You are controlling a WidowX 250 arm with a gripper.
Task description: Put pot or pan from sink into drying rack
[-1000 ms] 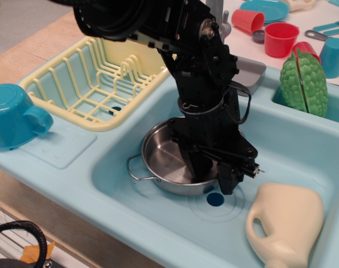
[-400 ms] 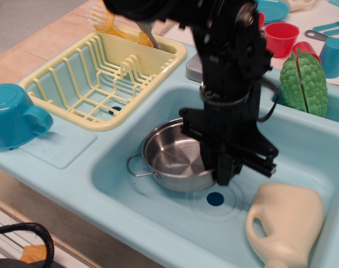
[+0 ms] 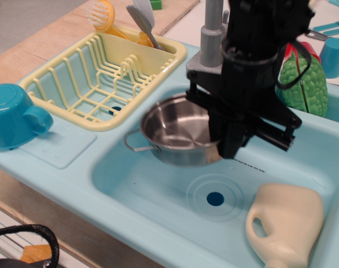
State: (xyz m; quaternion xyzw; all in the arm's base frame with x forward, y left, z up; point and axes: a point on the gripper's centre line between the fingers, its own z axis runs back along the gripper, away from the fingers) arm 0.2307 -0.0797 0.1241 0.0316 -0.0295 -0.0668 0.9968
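Observation:
The shiny steel pot (image 3: pixel 175 134) with wire loop handles hangs tilted above the light blue sink (image 3: pixel 158 195), lifted off its floor. My black gripper (image 3: pixel 222 148) is shut on the pot's right rim and comes down from above. The drain hole (image 3: pixel 215 199) lies bare below. The pale yellow drying rack (image 3: pixel 96 84) stands to the left of the sink, its grid bottom holding nothing; the pot is to its right, near its front right corner.
A cream jug (image 3: pixel 286 223) lies in the sink's front right corner. A teal cup (image 3: pixel 13 114) sits left of the rack. Utensils (image 3: pixel 141 19) stand in the rack's back holder. The grey faucet (image 3: pixel 211 33) is behind the pot. A green vegetable toy (image 3: pixel 306 84) is at right.
The gripper closed on the pot's rim and lifted it off the sink floor, moving up and slightly back. The drain hole is now fully uncovered.

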